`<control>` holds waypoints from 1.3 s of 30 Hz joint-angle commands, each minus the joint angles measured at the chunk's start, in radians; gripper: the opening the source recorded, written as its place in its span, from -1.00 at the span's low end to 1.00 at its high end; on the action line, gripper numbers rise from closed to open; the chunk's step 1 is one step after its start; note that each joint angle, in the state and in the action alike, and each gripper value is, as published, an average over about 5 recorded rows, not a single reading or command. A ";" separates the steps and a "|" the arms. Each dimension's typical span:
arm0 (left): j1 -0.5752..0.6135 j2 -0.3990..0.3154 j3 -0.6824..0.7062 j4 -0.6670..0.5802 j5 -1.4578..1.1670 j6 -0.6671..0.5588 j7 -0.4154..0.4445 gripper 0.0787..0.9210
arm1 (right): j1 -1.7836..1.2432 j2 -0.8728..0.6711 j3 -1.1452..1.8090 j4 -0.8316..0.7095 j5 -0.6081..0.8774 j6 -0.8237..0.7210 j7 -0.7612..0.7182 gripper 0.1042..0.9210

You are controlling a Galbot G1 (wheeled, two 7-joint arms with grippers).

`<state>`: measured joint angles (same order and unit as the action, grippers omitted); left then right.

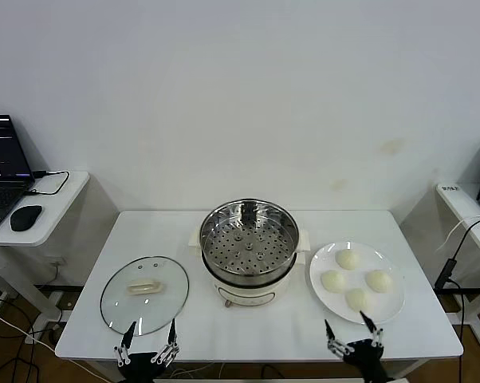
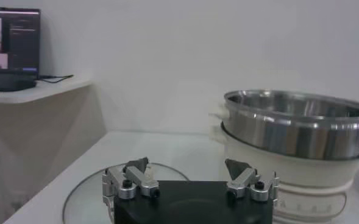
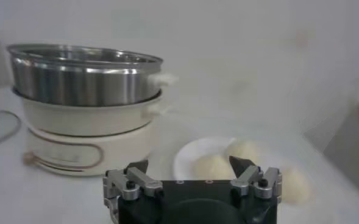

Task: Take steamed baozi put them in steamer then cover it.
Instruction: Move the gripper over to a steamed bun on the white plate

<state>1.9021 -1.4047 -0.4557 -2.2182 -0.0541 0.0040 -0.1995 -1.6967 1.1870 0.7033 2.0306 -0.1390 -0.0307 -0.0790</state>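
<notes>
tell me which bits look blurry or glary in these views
Head view: evenly lit, sharp; the round clear glass lid shows faint reflections. Left wrist view: the shiny steel steamer basket on its cream pot base carries bright glare streaks. Right wrist view: the cream-white dough buns on the flat white plate are soft and out of focus; the right pincer is sharper.

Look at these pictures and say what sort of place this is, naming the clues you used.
Probably a robot test room, not a home kitchen: a bare white table holds only a steamer, its glass lid and a plate of buns, and a side desk carries a laptop.
</notes>
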 commanded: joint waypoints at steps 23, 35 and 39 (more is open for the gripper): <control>-0.037 0.007 -0.019 0.052 0.106 0.039 0.038 0.77 | 0.960 -0.693 -0.559 -0.465 -0.284 -0.173 -0.667 0.76; -0.049 0.011 -0.041 0.064 0.098 0.044 0.039 0.77 | 1.526 -0.649 -1.176 -0.753 -0.141 -0.069 -0.956 0.76; -0.051 0.012 -0.049 0.068 0.095 0.045 0.039 0.77 | 1.574 -0.598 -1.242 -0.832 -0.168 -0.030 -0.994 0.76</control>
<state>1.8527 -1.3936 -0.4977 -2.1541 0.0405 0.0464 -0.1610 -0.4186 0.5761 -0.2178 1.3885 -0.3329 -0.1152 -0.8971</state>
